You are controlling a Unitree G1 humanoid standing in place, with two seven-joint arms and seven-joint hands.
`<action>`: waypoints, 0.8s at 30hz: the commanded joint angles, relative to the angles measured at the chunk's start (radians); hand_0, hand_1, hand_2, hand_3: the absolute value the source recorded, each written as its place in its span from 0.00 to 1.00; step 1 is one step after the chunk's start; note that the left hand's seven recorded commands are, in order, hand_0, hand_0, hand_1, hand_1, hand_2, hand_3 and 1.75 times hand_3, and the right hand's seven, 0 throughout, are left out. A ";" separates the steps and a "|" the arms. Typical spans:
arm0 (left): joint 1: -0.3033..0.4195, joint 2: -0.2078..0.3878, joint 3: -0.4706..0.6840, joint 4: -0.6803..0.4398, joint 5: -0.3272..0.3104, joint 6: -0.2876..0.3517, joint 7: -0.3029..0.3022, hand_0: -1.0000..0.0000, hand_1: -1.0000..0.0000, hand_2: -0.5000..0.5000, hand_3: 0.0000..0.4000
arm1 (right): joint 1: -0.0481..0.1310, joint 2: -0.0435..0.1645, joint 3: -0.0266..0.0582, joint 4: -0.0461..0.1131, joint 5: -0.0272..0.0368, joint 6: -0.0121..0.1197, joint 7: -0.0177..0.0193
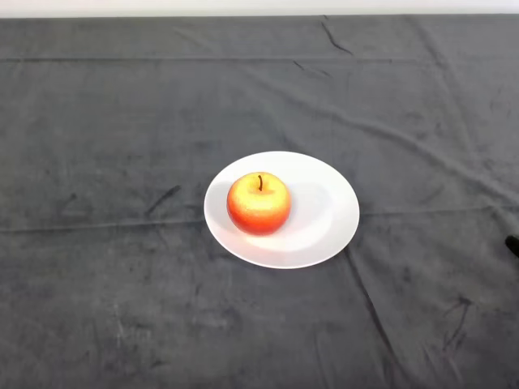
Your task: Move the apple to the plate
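Apple (259, 203) rests on white plate (328, 203), upright, stem up. Sits on plate's left part, close to rim yet inside it; right part of plate bare. Skin red-orange, yellowish patch at top. Plate lies flat on dark cloth (113, 121) covering table. Cloth creased, long folds running across.

Just a small black sliver (513, 243) at the 3 o'clock edge; too little showing to tell shape or belonging.
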 commanded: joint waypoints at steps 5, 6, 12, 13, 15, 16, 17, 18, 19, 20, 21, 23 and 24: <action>-0.053 0.041 0.026 0.029 -0.001 -0.011 -0.008 1.00 1.00 0.50 0.00 | 0.045 0.022 0.0039 0.059 0.0205 0.033 -0.0029; -0.053 0.040 0.026 0.027 -0.001 -0.010 -0.007 1.00 1.00 0.50 0.00 | 0.045 0.022 0.0039 0.059 0.0205 0.033 -0.0029; -0.051 0.037 0.026 0.020 -0.002 -0.007 -0.008 1.00 1.00 0.50 0.00 | 0.045 0.022 0.0039 0.059 0.0204 0.033 -0.0029; -0.050 0.037 0.027 0.021 -0.003 -0.008 -0.010 1.00 1.00 0.50 0.00 | 0.045 0.022 0.0039 0.059 0.0204 0.033 -0.0029; -0.050 0.037 0.028 0.023 -0.004 -0.009 -0.012 1.00 1.00 0.50 0.00 | 0.045 0.022 0.0039 0.059 0.0204 0.033 -0.0029; -0.050 0.038 0.029 0.024 -0.004 -0.010 -0.013 1.00 1.00 0.50 0.00 | 0.045 0.022 0.0039 0.059 0.0204 0.034 -0.0029; -0.051 0.038 0.029 0.026 -0.004 -0.011 -0.013 1.00 1.00 0.50 0.00 | 0.045 0.022 0.0039 0.059 0.0204 0.034 -0.0029; -0.051 0.038 0.029 0.027 -0.004 -0.011 -0.014 1.00 1.00 0.50 0.00 | 0.045 0.022 0.0039 0.059 0.0204 0.034 -0.0029; -0.052 0.038 0.029 0.029 -0.004 -0.012 -0.015 1.00 1.00 0.50 0.00 | 0.045 0.022 0.0039 0.059 0.0204 0.034 -0.0029; -0.053 0.038 0.029 0.031 -0.004 -0.012 -0.015 1.00 1.00 0.50 0.00 | 0.045 0.022 0.0039 0.059 0.0204 0.034 -0.0029; -0.054 0.038 0.029 0.032 -0.004 -0.012 -0.016 1.00 1.00 0.50 0.00 | 0.045 0.022 0.0039 0.059 0.0204 0.034 -0.0029; -0.055 0.039 0.029 0.034 -0.004 -0.012 -0.017 1.00 1.00 0.50 0.00 | 0.045 0.022 0.0039 0.059 0.0204 0.034 -0.0029; -0.055 0.039 0.029 0.035 -0.004 -0.012 -0.018 1.00 1.00 0.50 0.00 | 0.045 0.022 0.0039 0.059 0.0204 0.034 -0.0029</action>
